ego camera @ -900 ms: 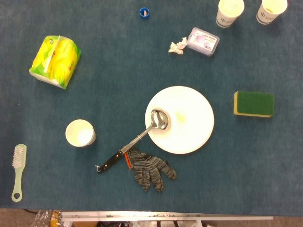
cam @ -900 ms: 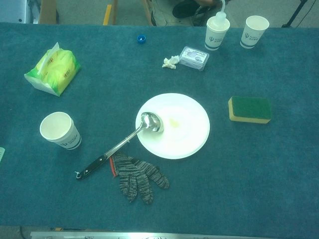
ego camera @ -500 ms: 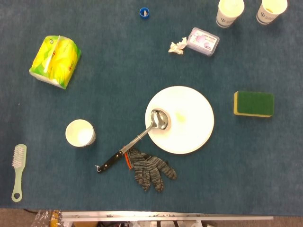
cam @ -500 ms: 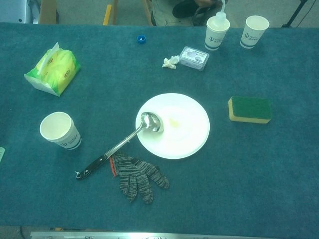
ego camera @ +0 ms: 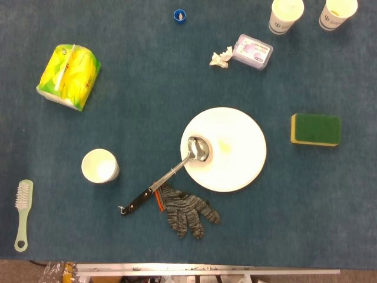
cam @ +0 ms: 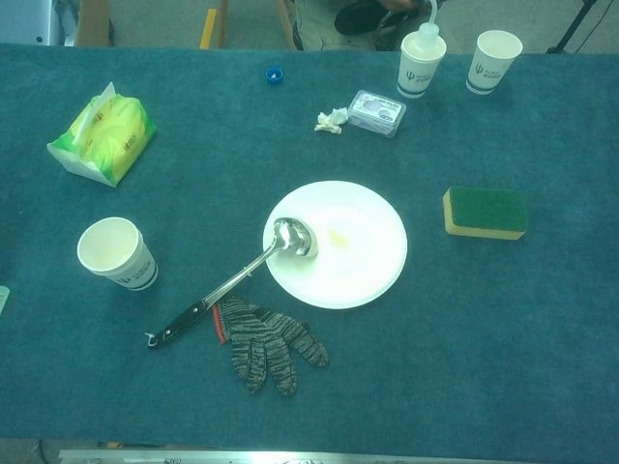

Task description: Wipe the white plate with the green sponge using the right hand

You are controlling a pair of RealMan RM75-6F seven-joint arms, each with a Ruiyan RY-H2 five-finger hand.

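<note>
head view shows neither hand; green sponge (ego camera: 316, 129) lies right of the white plate (ego camera: 235, 159), a ladle (ego camera: 171, 173) bowl resting on it.

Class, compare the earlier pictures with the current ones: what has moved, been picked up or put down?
Nothing visibly changed. The sponge lies right of the plate, the ladle rests its bowl on the plate, and neither hand is in view.

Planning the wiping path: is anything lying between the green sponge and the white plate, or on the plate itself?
The cloth between the sponge and the plate is bare. On the plate, though, a ladle rests its bowl on the left part, beside a yellowish smear.
</note>
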